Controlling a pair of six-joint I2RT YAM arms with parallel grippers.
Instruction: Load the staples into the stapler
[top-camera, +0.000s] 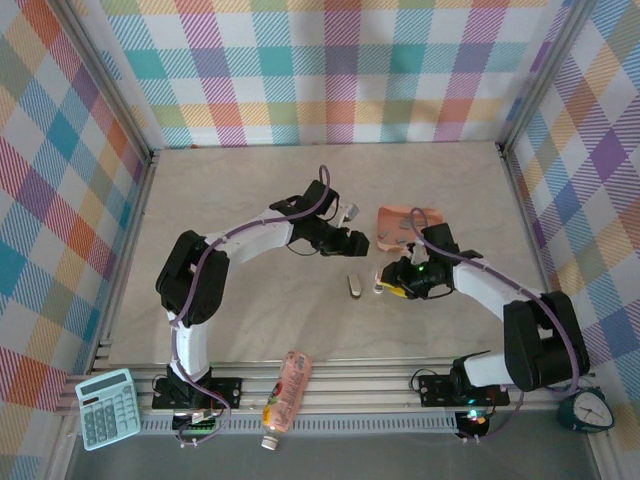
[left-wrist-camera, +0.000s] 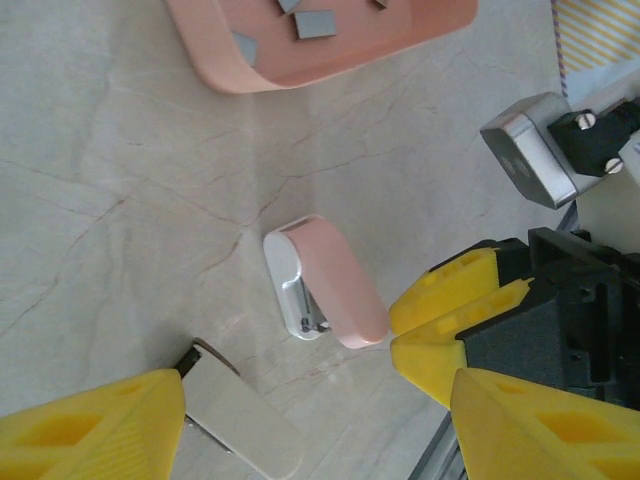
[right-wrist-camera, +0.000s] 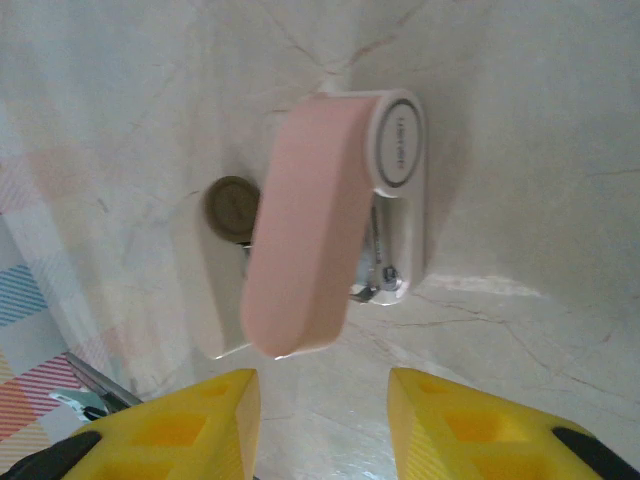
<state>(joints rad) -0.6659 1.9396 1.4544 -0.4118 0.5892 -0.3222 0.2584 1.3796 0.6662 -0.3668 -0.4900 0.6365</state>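
Hovering over stapler (right-wrist-camera: 310, 240) | left, right jaws spread, empty | white piece (top-camera: 353, 287) beside | staples (left-wrist-camera: 315, 23) in tray (left-wrist-camera: 215, 60) beyond

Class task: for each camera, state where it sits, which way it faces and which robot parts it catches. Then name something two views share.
Top external: above and behind the arm bases, facing down at the table; left arm and right arm show.
Left wrist: on the left arm, facing down at the pink stapler and tray; left fingers show.
Right wrist: on the right arm, facing down at the pink stapler; right fingers show.
Shared: both wrist views hold the pink stapler.
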